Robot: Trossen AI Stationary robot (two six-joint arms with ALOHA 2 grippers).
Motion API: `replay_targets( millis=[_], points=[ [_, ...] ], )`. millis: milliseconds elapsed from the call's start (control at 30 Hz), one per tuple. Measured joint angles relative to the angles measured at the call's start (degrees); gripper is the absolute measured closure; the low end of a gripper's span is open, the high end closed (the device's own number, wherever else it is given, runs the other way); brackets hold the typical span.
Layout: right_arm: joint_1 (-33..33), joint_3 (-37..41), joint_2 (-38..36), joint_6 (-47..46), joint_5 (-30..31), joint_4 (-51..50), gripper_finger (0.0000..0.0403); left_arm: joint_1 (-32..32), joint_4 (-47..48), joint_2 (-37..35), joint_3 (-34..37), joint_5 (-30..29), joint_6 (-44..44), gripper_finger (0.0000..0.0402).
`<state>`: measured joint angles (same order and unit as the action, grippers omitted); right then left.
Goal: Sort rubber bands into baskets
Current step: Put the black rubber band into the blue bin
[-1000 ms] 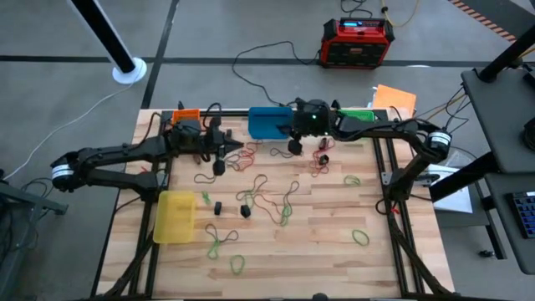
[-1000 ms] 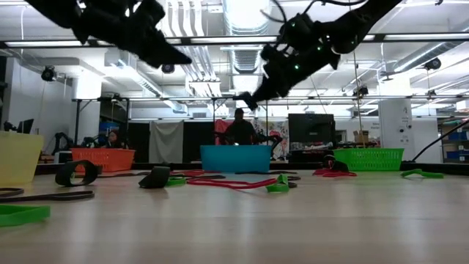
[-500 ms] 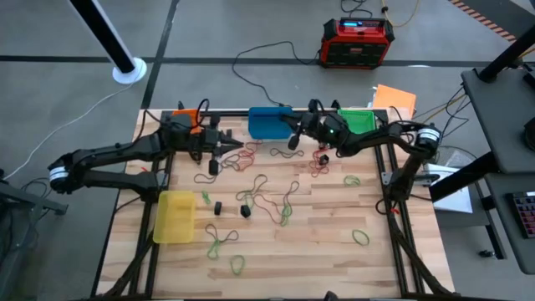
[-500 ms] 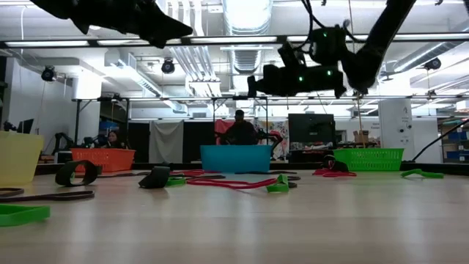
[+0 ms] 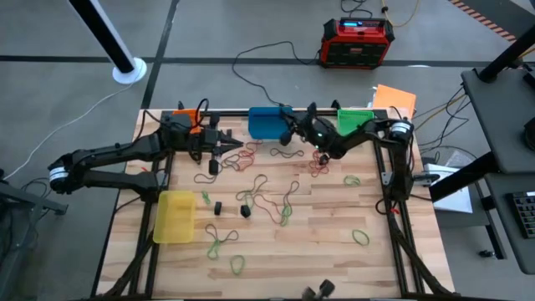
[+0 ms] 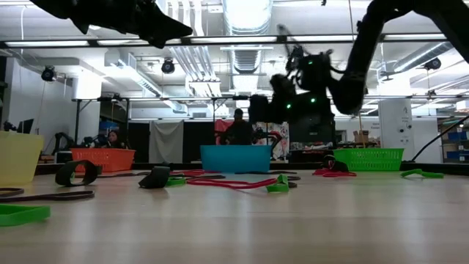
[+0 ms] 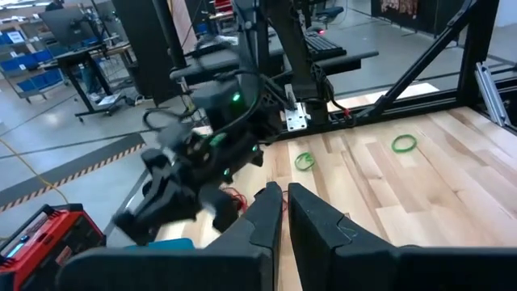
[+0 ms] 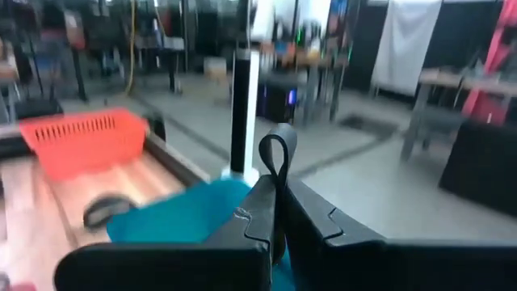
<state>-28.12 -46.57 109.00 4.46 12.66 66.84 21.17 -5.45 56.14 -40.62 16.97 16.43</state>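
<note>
A thin black rubber loop (image 8: 277, 153) is pinched between the pressed-together fingers of the right gripper (image 5: 292, 131), which is held above the right part of the blue rectangular plastic basket (image 5: 268, 121). The left gripper (image 5: 237, 147), its fingers closed on nothing, is held over the pale wooden plank surface (image 5: 334, 242), beside the orange basket (image 5: 185, 114). Four baskets are seen: orange, blue, green (image 5: 354, 119) and translucent yellow (image 5: 175, 216). Many green, red-brown, tan and black bands are scattered across the surface; no exact count can be made. A grey floor and a red-and-black power box (image 5: 357, 41) lie beyond.
</note>
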Motion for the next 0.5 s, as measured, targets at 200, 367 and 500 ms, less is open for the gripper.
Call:
replay_targets(
  millis=[200, 367, 500],
  points=[
    [-0.05, -8.41, -0.58, -1.28, 0.88, -20.81, 0.0391, 0.00, -0.02, 0.00, 0.00, -0.04, -0.97, 0.0393],
    [-0.39, -17.02, -0.67, -4.90, 1.06, -40.97, 0.0390, 0.00, 0.00, 0.00, 0.02, -0.05, -1.58, 0.0393],
    [-0.44, -21.16, -0.67, -5.11, 0.60, -47.84, 0.0389, 0.00, 0.30, 0.02, 0.02, -0.07, -1.75, 0.0393]
  ],
)
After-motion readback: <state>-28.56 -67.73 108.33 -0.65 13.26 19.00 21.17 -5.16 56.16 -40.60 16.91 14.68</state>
